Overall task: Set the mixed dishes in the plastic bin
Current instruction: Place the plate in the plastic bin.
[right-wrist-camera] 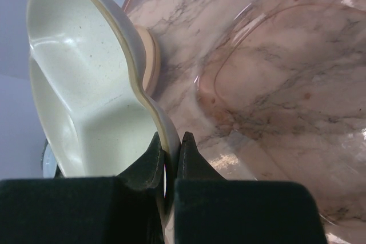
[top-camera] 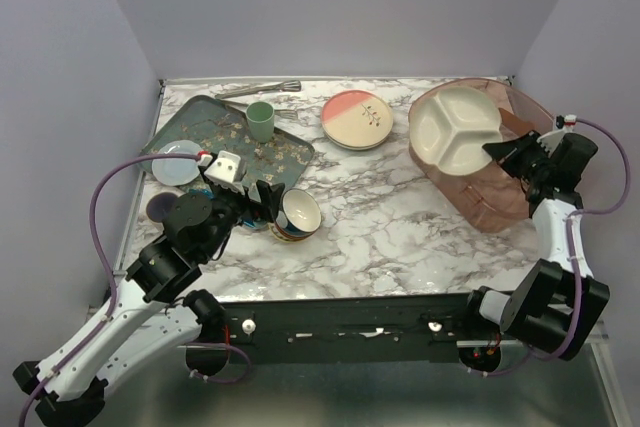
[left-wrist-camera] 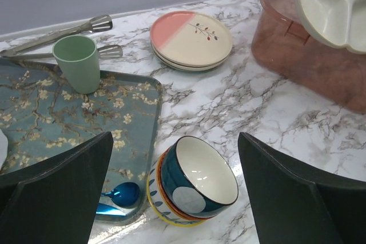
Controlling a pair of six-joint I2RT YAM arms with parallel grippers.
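My right gripper (top-camera: 503,150) is shut on the rim of the cream three-section plate (top-camera: 455,127) and holds it tilted over the plastic bin (top-camera: 497,202). The right wrist view shows the jaws (right-wrist-camera: 170,147) pinching the plate (right-wrist-camera: 80,84) above the bin's floor (right-wrist-camera: 274,84). My left gripper (top-camera: 262,202) is open, with the blue-yellow bowl (top-camera: 298,215) just ahead of it. The bowl (left-wrist-camera: 197,184) sits open side up, leaning a little, against the tray edge, between my open fingers (left-wrist-camera: 174,138). The pink-and-cream plate (top-camera: 357,119) tops a small stack at the back. A pale mint plate (top-camera: 178,162) lies on the tray's left.
The dark-green floral tray (top-camera: 235,142) holds a green cup (top-camera: 260,121) and a blue spoon (left-wrist-camera: 117,195). Metal tongs (top-camera: 260,89) lie by the back wall. Side walls close in left and right.
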